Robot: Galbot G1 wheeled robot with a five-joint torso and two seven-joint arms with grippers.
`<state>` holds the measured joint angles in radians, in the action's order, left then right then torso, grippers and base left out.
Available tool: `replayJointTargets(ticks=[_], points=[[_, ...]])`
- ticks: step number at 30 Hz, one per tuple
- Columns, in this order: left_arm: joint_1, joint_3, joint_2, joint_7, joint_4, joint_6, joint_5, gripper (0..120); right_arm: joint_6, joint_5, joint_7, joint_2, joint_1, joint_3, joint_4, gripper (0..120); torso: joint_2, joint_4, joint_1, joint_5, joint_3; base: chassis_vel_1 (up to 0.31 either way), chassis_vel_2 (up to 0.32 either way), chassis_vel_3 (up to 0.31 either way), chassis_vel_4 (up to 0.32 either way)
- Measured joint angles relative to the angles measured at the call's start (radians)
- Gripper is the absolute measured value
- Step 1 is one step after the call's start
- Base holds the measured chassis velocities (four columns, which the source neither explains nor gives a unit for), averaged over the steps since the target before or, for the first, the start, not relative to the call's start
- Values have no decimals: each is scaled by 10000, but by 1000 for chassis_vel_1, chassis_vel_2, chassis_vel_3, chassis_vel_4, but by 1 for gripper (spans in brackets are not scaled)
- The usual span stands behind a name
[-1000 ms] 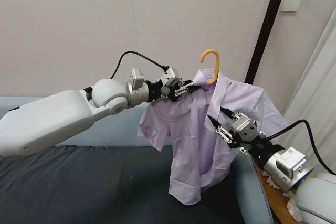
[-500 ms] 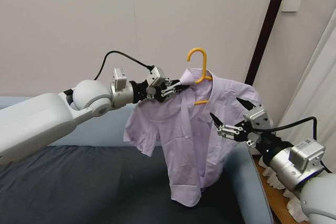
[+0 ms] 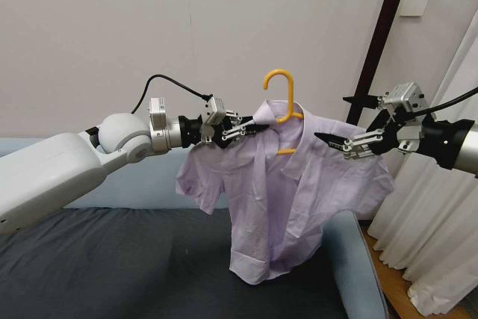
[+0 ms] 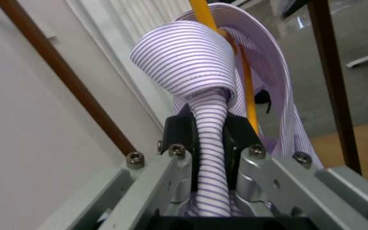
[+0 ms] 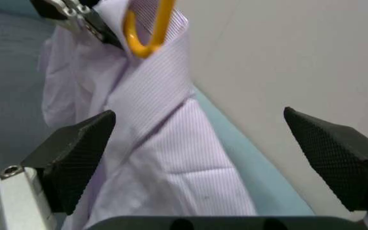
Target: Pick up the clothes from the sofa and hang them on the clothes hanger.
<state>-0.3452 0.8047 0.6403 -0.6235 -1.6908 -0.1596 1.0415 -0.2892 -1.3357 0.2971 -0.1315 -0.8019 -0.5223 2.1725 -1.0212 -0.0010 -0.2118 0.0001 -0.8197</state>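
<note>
In the head view we see the lilac shirt (image 3: 287,192) draped on the yellow hanger (image 3: 280,84). Both are up in the air, with the sofa (image 3: 112,259) well below the hanger. Our left gripper (image 3: 252,128) sits just left of the hanger's neck, pinched tight on the collar (image 3: 263,116). Our right gripper (image 3: 332,118) hovers to the hanger's right, fingers spread wide, holding nothing.

In the left wrist view the left gripper (image 4: 210,141) clamps a striped fold of collar (image 4: 190,57), and the hanger (image 4: 200,14) rises just behind it.

In the right wrist view the right gripper (image 5: 203,158) gapes, its pads (image 5: 75,153) far apart. The shirt (image 5: 158,143) and hanger (image 5: 149,33) lie beyond them, and the left gripper (image 5: 75,12) is beside the hanger.
</note>
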Motion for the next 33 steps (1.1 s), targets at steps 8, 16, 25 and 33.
replayJointTargets(ticks=[8,16,25,33], points=[[253,-250,71,-457,-50,-303,-144,7,-288,272,680,-605,-213,312,-279,96,0,0,0,-2,0,0,0,0,0],[526,-554,-13,-657,-132,-442,-178,7,-202,305,1053,-705,-279,586,-132,69,0,-1,0,-2,0,0,0,0,0],[768,-761,19,-832,-69,-636,-355,7,139,82,1153,-849,-331,675,-88,38,0,-2,0,-4,0,0,0,0,0],[903,-929,-15,-794,-80,-736,-559,7,750,-65,1572,-867,-320,836,-83,10,0,-1,0,-4,0,0,0,0,0]])
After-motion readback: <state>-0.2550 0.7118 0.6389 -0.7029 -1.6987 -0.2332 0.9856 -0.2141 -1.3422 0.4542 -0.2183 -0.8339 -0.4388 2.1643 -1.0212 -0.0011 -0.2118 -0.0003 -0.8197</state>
